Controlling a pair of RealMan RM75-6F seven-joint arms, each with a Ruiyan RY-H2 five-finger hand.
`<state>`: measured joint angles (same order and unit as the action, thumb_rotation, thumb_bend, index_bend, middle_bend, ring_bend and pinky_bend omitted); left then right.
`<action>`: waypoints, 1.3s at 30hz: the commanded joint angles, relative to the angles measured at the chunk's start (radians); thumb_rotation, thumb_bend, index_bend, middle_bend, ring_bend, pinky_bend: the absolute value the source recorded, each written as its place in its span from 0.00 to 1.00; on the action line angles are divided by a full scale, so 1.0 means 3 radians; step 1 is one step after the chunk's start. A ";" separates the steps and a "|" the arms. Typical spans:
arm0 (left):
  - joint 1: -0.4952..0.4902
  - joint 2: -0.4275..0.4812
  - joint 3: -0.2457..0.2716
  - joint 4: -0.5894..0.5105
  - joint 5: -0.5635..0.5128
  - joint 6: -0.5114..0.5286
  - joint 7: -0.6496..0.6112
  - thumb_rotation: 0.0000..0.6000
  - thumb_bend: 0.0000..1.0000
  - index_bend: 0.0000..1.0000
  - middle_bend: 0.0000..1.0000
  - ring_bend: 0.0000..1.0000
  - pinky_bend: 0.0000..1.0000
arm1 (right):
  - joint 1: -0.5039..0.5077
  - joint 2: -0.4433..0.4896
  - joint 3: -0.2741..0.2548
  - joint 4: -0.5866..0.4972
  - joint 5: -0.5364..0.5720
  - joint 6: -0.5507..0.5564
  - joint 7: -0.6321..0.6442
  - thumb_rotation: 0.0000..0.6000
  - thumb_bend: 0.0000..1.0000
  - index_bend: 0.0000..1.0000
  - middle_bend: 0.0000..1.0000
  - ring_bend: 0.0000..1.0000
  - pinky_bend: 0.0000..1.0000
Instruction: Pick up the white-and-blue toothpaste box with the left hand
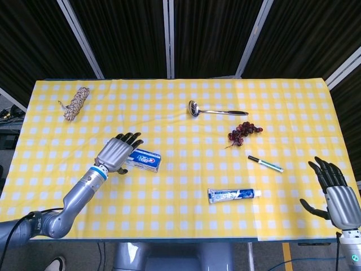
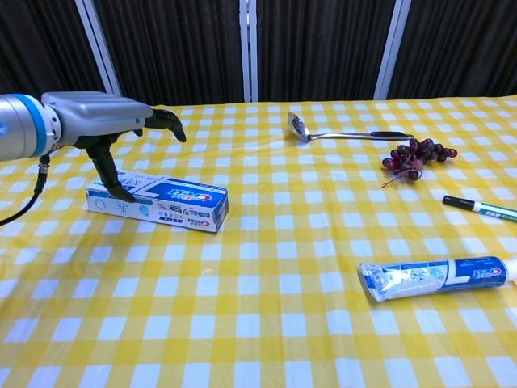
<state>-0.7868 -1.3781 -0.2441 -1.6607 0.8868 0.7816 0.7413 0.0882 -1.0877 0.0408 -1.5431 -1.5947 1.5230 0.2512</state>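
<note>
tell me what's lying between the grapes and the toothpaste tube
A marker pen lies between the grapes and the toothpaste tube, slightly to the right; the head view shows it best.

The white-and-blue toothpaste box (image 2: 157,201) lies flat on the left part of the yellow-checked table (image 2: 266,323), its long side running left to right.

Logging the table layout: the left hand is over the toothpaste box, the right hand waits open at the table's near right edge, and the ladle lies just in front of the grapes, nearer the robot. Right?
Not quite. In the head view the ladle lies beyond the grapes, farther from the robot. The rest holds: left hand over the toothpaste box, right hand open at the near right edge.
</note>
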 commanded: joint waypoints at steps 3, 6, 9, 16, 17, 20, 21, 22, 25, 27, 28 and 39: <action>-0.0378 -0.0368 0.0126 0.0401 -0.0652 -0.0007 0.0344 1.00 0.02 0.15 0.02 0.08 0.18 | 0.0009 0.0016 0.0007 0.0017 0.0024 -0.0025 0.0061 1.00 0.12 0.08 0.00 0.00 0.00; -0.0475 -0.0474 0.0161 0.0496 -0.0811 0.0031 0.0405 1.00 0.02 0.15 0.02 0.08 0.18 | 0.0016 0.0021 0.0014 0.0028 0.0049 -0.0046 0.0096 1.00 0.12 0.08 0.00 0.00 0.00; -0.0568 -0.0572 0.0199 0.0580 -0.0956 0.0061 0.0452 1.00 0.02 0.15 0.02 0.08 0.18 | 0.0021 0.0029 0.0018 0.0036 0.0062 -0.0062 0.0132 1.00 0.12 0.09 0.00 0.00 0.00; -0.0700 -0.0755 0.0201 0.0731 -0.1071 0.0118 0.0396 1.00 0.03 0.18 0.05 0.10 0.18 | 0.0024 0.0036 0.0022 0.0045 0.0070 -0.0067 0.0171 1.00 0.12 0.09 0.00 0.00 0.00; -0.0714 -0.0773 0.0209 0.0751 -0.1081 0.0125 0.0395 1.00 0.03 0.19 0.05 0.10 0.18 | 0.0024 0.0037 0.0023 0.0047 0.0071 -0.0067 0.0178 1.00 0.12 0.09 0.00 0.00 0.00; -0.0758 -0.0845 0.0241 0.0845 -0.1140 0.0147 0.0400 1.00 0.04 0.22 0.08 0.13 0.19 | 0.0024 0.0038 0.0025 0.0055 0.0076 -0.0068 0.0188 1.00 0.12 0.09 0.00 0.00 0.00; -0.0768 -0.0868 0.0248 0.0872 -0.1158 0.0153 0.0396 1.00 0.05 0.24 0.09 0.14 0.21 | 0.0025 0.0037 0.0023 0.0058 0.0076 -0.0071 0.0186 1.00 0.12 0.10 0.00 0.00 0.00; -0.0776 -0.0890 0.0255 0.0897 -0.1171 0.0158 0.0391 1.00 0.09 0.27 0.12 0.17 0.23 | 0.0026 0.0037 0.0022 0.0058 0.0075 -0.0075 0.0189 1.00 0.12 0.10 0.00 0.00 0.00; -0.0793 -0.0950 0.0281 0.0954 -0.1142 0.0192 0.0372 1.00 0.22 0.43 0.26 0.28 0.32 | 0.0029 0.0038 0.0023 0.0057 0.0072 -0.0075 0.0200 1.00 0.12 0.10 0.00 0.00 0.00; -0.0787 -0.0993 0.0290 0.0973 -0.1060 0.0246 0.0331 1.00 0.28 0.53 0.34 0.36 0.37 | 0.0029 0.0036 0.0025 0.0060 0.0072 -0.0072 0.0198 1.00 0.12 0.10 0.00 0.00 0.00; -0.0783 -0.1004 0.0292 0.0976 -0.1030 0.0267 0.0316 1.00 0.31 0.56 0.37 0.38 0.39 | 0.0030 0.0037 0.0027 0.0058 0.0073 -0.0072 0.0200 1.00 0.12 0.10 0.00 0.00 0.00; -0.0644 -0.1016 0.0371 0.0961 -0.0278 0.0644 -0.0017 1.00 0.37 0.63 0.42 0.42 0.43 | 0.0020 0.0032 0.0023 0.0045 0.0054 -0.0042 0.0163 1.00 0.12 0.10 0.00 0.00 0.00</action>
<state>-0.9897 -1.6919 -0.1376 -1.3655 0.7715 0.9561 0.7578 0.0942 -1.0780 0.0475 -1.5295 -1.5783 1.5103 0.3000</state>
